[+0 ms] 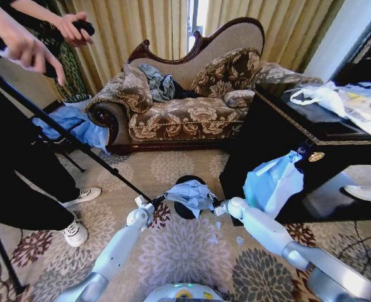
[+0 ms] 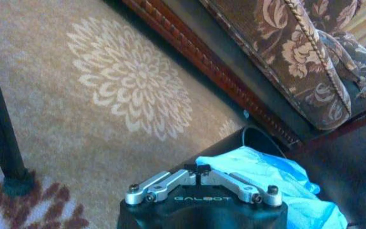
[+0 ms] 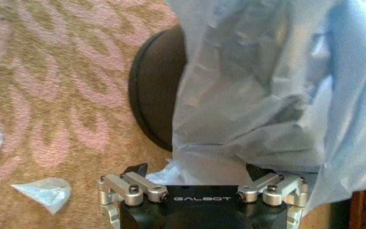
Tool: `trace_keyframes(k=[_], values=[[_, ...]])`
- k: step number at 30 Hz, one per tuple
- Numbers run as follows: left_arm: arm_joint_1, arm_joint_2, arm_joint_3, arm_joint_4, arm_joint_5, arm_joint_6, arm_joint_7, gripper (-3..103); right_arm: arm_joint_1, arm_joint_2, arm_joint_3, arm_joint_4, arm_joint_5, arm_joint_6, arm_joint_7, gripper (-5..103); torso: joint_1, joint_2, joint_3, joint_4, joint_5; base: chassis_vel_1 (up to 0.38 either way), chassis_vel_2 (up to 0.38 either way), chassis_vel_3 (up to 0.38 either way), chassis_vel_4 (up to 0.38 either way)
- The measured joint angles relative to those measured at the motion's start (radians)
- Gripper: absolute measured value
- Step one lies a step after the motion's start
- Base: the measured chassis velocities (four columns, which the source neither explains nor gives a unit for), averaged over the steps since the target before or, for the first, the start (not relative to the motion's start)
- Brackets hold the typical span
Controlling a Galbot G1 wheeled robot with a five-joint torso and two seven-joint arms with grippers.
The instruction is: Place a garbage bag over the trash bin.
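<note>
Bag (image 1: 190, 194): pale blue film, spread between both claws above the bin (image 1: 184, 209). Left claw (image 2: 197, 168): clenched, the bag's edge just beside its tips. Right claw (image 3: 197, 168): released, film bunched between its fingers. Bin: black, on the carpet (image 1: 172, 167), partly covered, beyond both claws.

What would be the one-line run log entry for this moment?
left gripper: shut on garbage bag | right gripper: open at bag | bag over trash bin, rim partly covered
</note>
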State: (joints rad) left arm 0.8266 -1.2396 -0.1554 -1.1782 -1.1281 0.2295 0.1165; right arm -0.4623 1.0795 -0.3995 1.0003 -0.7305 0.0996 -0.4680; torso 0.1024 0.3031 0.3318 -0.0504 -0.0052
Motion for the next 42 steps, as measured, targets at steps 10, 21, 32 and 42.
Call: trace_keyframes(k=[10,21,32,42], values=[[-0.048,-0.020,-0.009,0.054,0.017,-0.026,0.022,0,0.019,0.048,0.047,-0.052,-0.018,0.003,0.017,100,0.000,0.000,0.000,-0.0001,0.0002,0.000,0.000,0.000,0.000],[-0.107,-0.055,-0.018,0.141,0.046,-0.058,0.051,0,0.061,0.110,0.118,-0.155,-0.072,0.021,0.037,100,0.000,0.000,0.000,-0.0001,0.0002,0.000,0.000,0.000,0.000],[-0.169,-0.084,-0.017,0.216,0.052,-0.083,0.066,0,0.111,0.193,0.176,-0.260,-0.123,0.032,0.063,100,0.000,0.000,0.000,0.0000,0.0002,0.000,0.000,0.000,0.000],[-0.177,-0.094,-0.021,0.260,0.053,-0.092,0.068,0,0.116,0.221,0.218,-0.326,-0.164,0.045,0.080,100,0.000,0.000,0.000,0.0000,0.0003,0.000,0.000,0.000,0.000]])
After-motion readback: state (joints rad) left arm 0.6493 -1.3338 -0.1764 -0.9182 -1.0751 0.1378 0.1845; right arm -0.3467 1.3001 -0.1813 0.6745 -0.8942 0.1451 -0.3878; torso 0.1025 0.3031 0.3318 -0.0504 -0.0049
